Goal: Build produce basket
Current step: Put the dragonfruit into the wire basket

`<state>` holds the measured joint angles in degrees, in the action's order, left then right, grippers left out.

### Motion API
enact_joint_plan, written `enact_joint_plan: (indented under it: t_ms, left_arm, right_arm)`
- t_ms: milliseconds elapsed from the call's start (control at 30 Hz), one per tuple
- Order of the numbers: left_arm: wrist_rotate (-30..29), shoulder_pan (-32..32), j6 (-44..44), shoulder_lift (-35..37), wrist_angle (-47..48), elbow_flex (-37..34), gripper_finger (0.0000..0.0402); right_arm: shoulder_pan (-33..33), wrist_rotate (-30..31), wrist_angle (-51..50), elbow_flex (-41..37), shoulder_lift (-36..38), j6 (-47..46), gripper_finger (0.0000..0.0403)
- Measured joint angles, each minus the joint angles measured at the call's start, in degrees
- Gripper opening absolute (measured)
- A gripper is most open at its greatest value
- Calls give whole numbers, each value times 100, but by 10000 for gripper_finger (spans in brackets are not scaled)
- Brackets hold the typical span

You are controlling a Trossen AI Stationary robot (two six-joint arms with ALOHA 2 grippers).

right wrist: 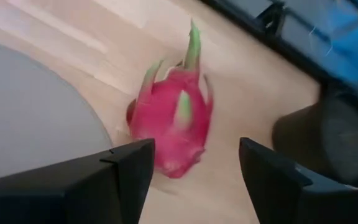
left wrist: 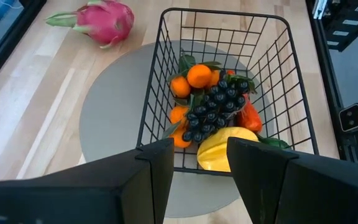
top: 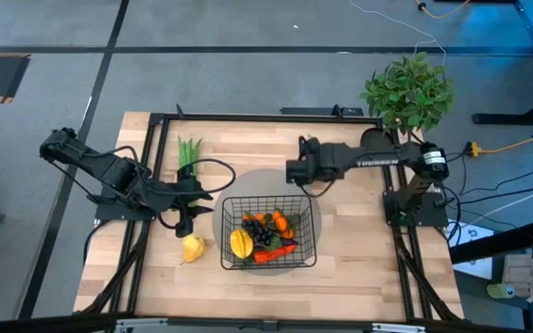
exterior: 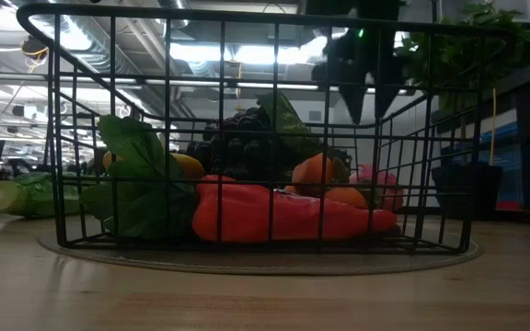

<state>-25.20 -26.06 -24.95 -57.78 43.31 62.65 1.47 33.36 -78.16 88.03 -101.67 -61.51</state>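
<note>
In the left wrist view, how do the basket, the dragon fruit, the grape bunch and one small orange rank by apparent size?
1. basket
2. dragon fruit and grape bunch: they look similar, and the dragon fruit lies farther away, so unsure
3. small orange

White lettering runs along the right arm (top: 370, 160), just beside the potted plant (top: 409, 90), and it looks like a brand name, though it's too small to spell out for certain. Nothing else here carries text that can be read.
</note>
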Motion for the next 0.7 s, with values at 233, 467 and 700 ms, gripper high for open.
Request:
enact_joint_plan:
  t_ms: [233,467,700]
  left_arm:
    - [-108,0,4,0,0,2,138]
    - [-111,0,6,0,0,0,138]
    - [-113,0,9,0,0,2,138]
  right_arm:
    - [610,-443,1532,-705,-7,945,221]
    - [936,-450,1875,-1428,-2,786,221]
    - [989,-475,2678,-1986,30,907,221]
